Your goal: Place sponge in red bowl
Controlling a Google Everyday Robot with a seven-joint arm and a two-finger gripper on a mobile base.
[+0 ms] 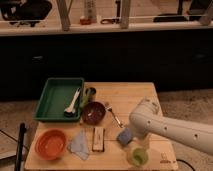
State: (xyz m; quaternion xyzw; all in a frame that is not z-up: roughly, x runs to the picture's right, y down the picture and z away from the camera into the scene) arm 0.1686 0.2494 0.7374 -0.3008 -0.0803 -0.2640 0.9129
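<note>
A wooden worktop (135, 95) carries everything. The sponge (123, 136), blue, lies flat on it near the front edge, right of centre, outside any bowl. The white arm (172, 131) comes in from the right and bends down over the worktop's right half. The gripper (135, 140) at its end sits low, just beside the sponge on its right. It is largely hidden under the arm's bulk, so I cannot tell whether it is apart, together or clamped on anything, nor whether it touches the sponge.

The red bowl (50, 144), orange-red and empty, stands at the front left corner, well apart from the sponge. Between them lie a pale crumpled cloth (79, 145) and a flat oblong box (98, 138), side by side, the box nearer the sponge.

A dark bowl (93, 112) stands near the middle of the worktop. Behind it is a dark cup (90, 93), just beside the right wall of a green tray (50, 97) that fills the back left corner. A white spoon (73, 103) lies in the tray, along its right side. A fork (115, 118) lies between the dark bowl and the arm. A green cup (138, 156) stands at the front edge, just in front of the gripper.
</note>
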